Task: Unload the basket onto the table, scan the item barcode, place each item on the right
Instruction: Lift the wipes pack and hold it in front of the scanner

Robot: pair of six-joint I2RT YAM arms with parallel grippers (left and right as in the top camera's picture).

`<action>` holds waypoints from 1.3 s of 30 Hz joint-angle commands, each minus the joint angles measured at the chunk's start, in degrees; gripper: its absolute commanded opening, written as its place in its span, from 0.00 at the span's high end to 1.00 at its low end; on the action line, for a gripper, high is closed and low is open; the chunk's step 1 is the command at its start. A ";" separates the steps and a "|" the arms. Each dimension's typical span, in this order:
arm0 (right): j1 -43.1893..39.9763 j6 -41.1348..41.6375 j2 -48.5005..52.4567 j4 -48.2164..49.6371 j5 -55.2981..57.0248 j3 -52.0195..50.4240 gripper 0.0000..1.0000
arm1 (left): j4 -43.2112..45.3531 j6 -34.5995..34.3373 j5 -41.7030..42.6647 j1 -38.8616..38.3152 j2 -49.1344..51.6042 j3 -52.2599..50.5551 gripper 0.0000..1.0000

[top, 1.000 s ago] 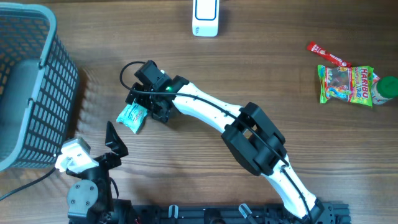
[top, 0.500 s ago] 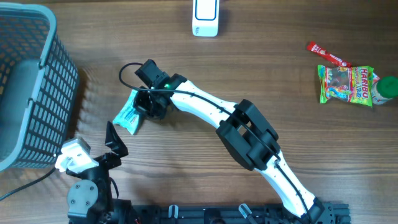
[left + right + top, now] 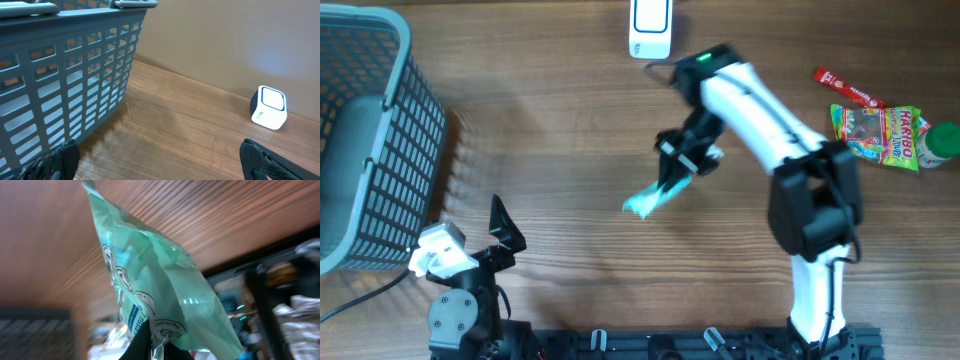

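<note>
Carried right from the counter's left side, the green packet hangs pinched in the right claw, long axis trailing near-left, white scanner beyond at the far edge.

Open table between basket at far left and scanner at far middle. Blocked right of centre by right arm and hanging green packet. Crowded far right with snack packets.

packet: glossy crinkled plastic film | table: matt grained wood | basket: matt grey plastic lattice
</note>
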 commanded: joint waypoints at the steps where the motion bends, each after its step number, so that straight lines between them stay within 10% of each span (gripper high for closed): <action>1: -2.21 -2.23 -0.92 -0.20 -13.92 -0.26 0.95 | 0.15 -0.33 0.26 -0.26 -0.52 -0.48 0.00; 21: -5.70 54.18 -0.90 7.02 -17.99 -0.26 0.95 | 0.15 -0.33 0.26 -0.26 -0.52 -0.48 0.00; 39: -10.54 54.16 1.70 16.20 -19.52 -0.26 0.95 | 0.15 -0.33 0.26 -0.26 -0.52 -0.48 0.00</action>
